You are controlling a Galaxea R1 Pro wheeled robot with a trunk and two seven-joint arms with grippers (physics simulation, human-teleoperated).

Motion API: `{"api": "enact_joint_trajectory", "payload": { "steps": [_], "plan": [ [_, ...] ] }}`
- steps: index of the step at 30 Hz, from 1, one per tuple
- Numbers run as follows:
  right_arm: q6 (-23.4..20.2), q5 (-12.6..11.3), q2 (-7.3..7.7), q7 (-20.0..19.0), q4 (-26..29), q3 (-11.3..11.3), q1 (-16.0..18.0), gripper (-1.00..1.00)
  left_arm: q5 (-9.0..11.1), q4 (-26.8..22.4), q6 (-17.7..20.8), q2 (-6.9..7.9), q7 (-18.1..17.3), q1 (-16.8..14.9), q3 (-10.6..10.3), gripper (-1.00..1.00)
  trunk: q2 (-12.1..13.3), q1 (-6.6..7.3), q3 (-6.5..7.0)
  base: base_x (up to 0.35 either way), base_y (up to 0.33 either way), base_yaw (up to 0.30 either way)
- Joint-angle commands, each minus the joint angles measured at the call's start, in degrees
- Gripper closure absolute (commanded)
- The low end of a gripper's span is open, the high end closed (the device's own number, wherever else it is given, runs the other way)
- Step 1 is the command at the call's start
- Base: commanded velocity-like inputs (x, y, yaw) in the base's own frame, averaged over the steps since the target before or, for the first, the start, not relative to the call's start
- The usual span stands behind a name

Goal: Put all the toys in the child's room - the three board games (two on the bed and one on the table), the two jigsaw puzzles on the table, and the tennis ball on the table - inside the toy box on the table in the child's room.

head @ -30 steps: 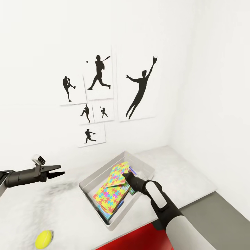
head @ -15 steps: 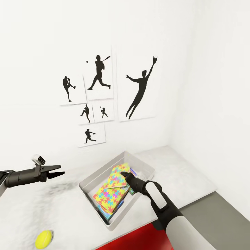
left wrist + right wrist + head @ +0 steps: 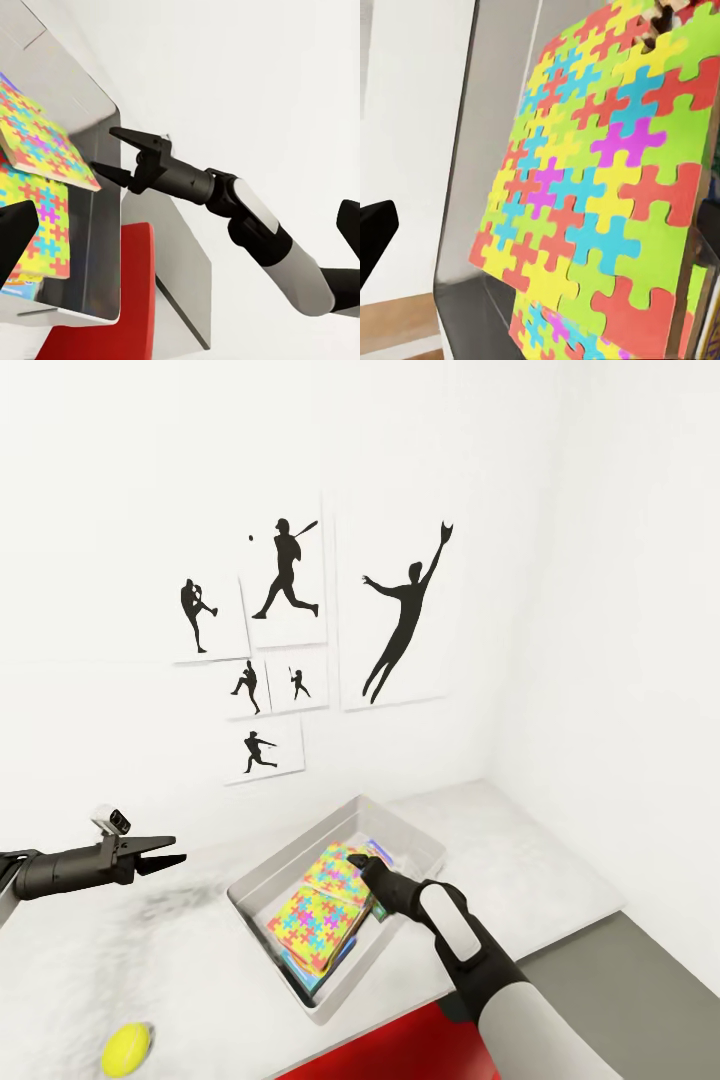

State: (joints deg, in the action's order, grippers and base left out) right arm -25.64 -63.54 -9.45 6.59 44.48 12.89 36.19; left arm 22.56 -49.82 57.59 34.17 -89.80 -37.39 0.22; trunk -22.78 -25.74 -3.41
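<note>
— Grippers?
— Right gripper (image 3: pixel 352 858) released, jaws apart over the toy box (image 3: pixel 262 878); left gripper (image 3: pixel 165 854) spread, clear of it.
— Toys?
— Jigsaw puzzles (image 3: pixel 318 908) inside; tennis ball (image 3: pixel 127 1049) on the table (image 3: pixel 520 860).

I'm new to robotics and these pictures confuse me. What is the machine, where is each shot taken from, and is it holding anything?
This is a simulated two-armed robot, steered by a person. The big picture comes from a camera on its head, looking down over both arms at a white-grey table. The other two come from cameras near each gripper.

On the table sits a light grey toy box holding colourful jigsaw puzzles, with the edge of something printed beneath them. A small yellow-green tennis ball lies on the table outside the box, near the robot's left side.

The right gripper hangs just over the box; the left wrist camera shows its fingers spread apart with nothing between them, beside the edge of the top puzzle. The left gripper is open too and holds nothing, hovering above the table. Baseball silhouettes decorate the wall.
</note>
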Motion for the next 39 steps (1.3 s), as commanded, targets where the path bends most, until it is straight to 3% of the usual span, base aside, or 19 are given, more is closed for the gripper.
{"api": "enact_joint_trajectory", "payload": {
  "steps": [1, 14, 23, 28, 34, 39],
  "plan": [
    [-0.11, -0.61, 0.24, 0.48, 0.27, 0.10, -0.17, -1.00, 0.02, -0.01, 0.60, 0.02, -0.20, -0.05, -0.04, -1.00, -0.14, -0.04, -0.14, 0.000, 0.000, 0.000],
    [-0.32, -0.62, 0.74, 0.11, 1.30, 0.05, -0.74, -1.00, 0.02, -0.01, 0.61, 0.02, -0.20, -0.05, -0.04, -1.00, -0.14, -0.04, -0.14, -0.077, 0.000, 0.000],
    [-0.31, -0.59, 0.96, 0.17, 8.57, 0.03, -0.81, -1.00, 0.02, -0.01, 0.62, 0.02, -0.20, -0.05, -0.04, -1.00, -0.14, -0.04, -0.14, -0.072, 0.000, 0.000],
    [-0.37, -0.54, 1.22, 0.12, 13.39, 0.03, -3.68, -1.00, 0.02, -0.01, 0.61, 0.02, -0.20, -0.05, -0.04, -1.00, -0.14, -0.04, -0.14, -0.002, 0.000, 0.000],
    [-0.53, -0.61, 3.58, -0.66, 21.68, 0.34, -8.73, -1.00, 0.02, -0.01, 0.60, 0.02, -0.20, -0.05, -0.04, -1.00, -0.14, -0.04, -0.14, 0.000, 0.000, 0.000],
    [-0.50, -0.48, 4.94, -2.41, 28.43, 2.79, -12.01, -1.00, 0.02, 0.11, 0.60, 0.03, -0.20, -0.05, 0.12, -1.00, -0.14, -0.04, -0.14, -0.019, 0.000, 0.000]
  ]
}}
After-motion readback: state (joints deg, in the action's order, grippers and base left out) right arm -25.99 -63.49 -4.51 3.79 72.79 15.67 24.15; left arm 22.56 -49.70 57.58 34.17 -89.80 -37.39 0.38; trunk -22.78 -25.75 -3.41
